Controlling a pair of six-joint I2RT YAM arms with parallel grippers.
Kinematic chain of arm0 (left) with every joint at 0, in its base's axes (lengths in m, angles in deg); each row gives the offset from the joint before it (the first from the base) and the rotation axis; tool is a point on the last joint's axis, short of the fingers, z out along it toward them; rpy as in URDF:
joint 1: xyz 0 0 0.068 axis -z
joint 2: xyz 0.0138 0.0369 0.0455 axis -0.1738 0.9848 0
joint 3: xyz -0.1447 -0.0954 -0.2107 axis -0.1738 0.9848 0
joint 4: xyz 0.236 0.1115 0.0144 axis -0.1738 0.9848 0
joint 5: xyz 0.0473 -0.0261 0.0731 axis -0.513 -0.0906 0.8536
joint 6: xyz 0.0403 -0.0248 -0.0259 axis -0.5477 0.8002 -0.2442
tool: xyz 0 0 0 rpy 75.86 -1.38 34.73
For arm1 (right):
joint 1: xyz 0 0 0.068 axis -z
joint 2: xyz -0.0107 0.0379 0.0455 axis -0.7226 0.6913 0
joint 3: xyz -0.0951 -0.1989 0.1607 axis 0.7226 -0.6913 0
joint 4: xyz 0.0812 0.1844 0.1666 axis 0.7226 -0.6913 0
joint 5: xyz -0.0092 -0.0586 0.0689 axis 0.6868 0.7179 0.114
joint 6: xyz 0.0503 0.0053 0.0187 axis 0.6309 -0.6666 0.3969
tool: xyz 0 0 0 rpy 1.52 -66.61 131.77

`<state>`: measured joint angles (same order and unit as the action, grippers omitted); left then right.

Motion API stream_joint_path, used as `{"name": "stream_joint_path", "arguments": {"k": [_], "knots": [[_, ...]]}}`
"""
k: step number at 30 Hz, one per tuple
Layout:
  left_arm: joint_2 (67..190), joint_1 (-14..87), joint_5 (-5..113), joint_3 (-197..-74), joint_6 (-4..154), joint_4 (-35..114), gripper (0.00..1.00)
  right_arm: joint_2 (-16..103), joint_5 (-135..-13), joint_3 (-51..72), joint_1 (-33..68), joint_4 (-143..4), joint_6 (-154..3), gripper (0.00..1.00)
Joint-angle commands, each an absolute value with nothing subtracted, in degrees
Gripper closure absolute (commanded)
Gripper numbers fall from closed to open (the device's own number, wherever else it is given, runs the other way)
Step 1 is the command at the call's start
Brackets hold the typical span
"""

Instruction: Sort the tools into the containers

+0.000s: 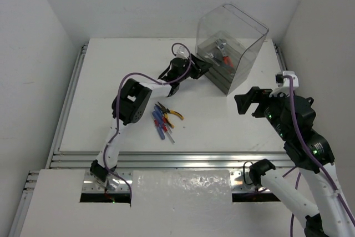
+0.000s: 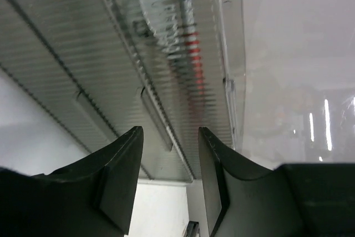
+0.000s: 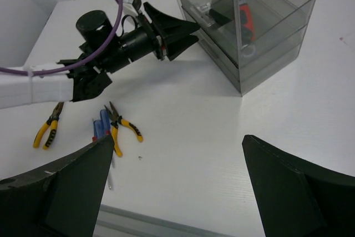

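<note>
Left gripper (image 2: 169, 137), jaws half spread and pinching nothing, should centre on the tray pull (image 2: 157, 119), then draw it straight out; right gripper (image 3: 177, 154) hangs spread wide.

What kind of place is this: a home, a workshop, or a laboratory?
Most likely a robotics laboratory test cell. Plain white walls enclose a white table edged with aluminium rails, a left arm and a right arm stand at its near edge, and a few tools lie near a clear box.
</note>
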<state>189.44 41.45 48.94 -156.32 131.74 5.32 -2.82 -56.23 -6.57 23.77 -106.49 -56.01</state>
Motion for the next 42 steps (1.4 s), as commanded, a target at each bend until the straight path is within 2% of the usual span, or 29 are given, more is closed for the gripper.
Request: {"name": "stream_joint_path", "arguments": {"k": [1,4,6,11,16,17,19,25,30,37,42], "knots": [[190.32,41.83,49.73,-162.03,132.53,3.54,0.58,-2.34,-58.89,-5.75,24.03,-104.83,-55.84,0.01],[192.87,41.83,49.12,-164.59,133.67,3.38,0.6,-2.43,-60.03,-5.83,24.03,-104.04,-55.58,0.01],[194.54,41.92,48.68,-165.82,134.46,3.46,0.71,-2.52,-60.56,-5.75,24.03,-103.86,-55.49,0.01],[196.22,41.83,48.5,-167.67,134.99,3.29,0.75,-2.52,-61.62,-5.75,24.03,-103.42,-55.31,0.01],[194.82,41.83,49.12,-162.94,135.43,0.32,0.74,-2.6,-62.58,-6.8,24.03,-102.46,-55.14,0.01],[193.68,41.92,49.64,-161.54,135.52,-0.39,0.69,-2.52,-62.67,-6.98,24.03,-102.28,-55.05,0.01],[193.14,41.83,50.44,-159.06,135.6,-2.5,0.66,-2.43,-63.02,-7.42,24.03,-101.67,-55.14,0.01],[194.11,41.65,50.17,-160.2,136.13,-2.87,0.64,-2.25,-63.73,-8.38,24.03,-100.88,-55.22,0.01],[196.48,41.39,49.48,-165.81,135.43,0.29,0.62,-1.55,-64.34,-8.73,23.94,-100.52,-55.49,0.01],[198.77,41.39,49.47,-167.15,136.39,-0.23,0.66,-1.46,-65.22,-9.79,24.03,-99.03,-55.4,0.01],[201.31,41.48,48.86,-169.78,137.54,-1.02,0.81,-1.64,-65.4,-10.14,24.03,-98.42,-55.49,0.01]]}}
